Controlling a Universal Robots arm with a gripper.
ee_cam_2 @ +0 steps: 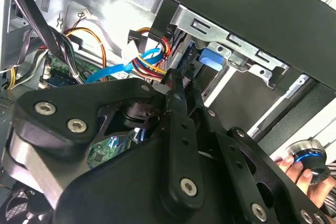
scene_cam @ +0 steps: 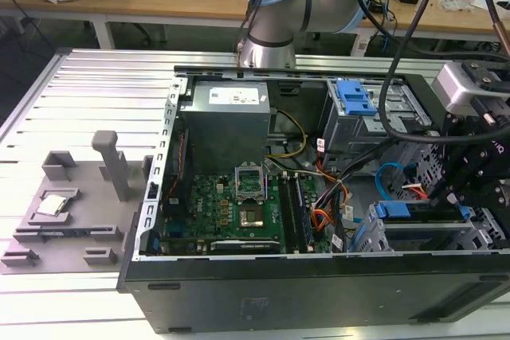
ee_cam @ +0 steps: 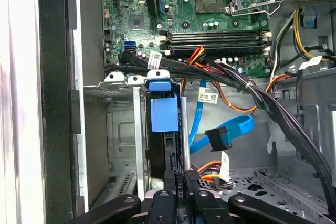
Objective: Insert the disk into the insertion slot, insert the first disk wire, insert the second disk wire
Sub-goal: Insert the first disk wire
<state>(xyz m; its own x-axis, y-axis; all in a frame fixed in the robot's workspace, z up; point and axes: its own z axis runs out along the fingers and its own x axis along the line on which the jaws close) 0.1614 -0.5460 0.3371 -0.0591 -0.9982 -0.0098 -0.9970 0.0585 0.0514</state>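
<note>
Disk [ee_cam: 160, 113] sat in the insertion slot [ee_cam: 122, 129], long axis in line with the claw [ee_cam: 181, 178]. Claw clenched at disk's rear edge; any grasp unclear. Second disk wire [ee_cam: 231, 128] hung just beside, plug end free.

Exterior view looks down on the whole case [scene_cam: 239, 296] — both wrist views hover close, seemingly sharing the insertion slot [ee_cam: 126, 83].
</note>
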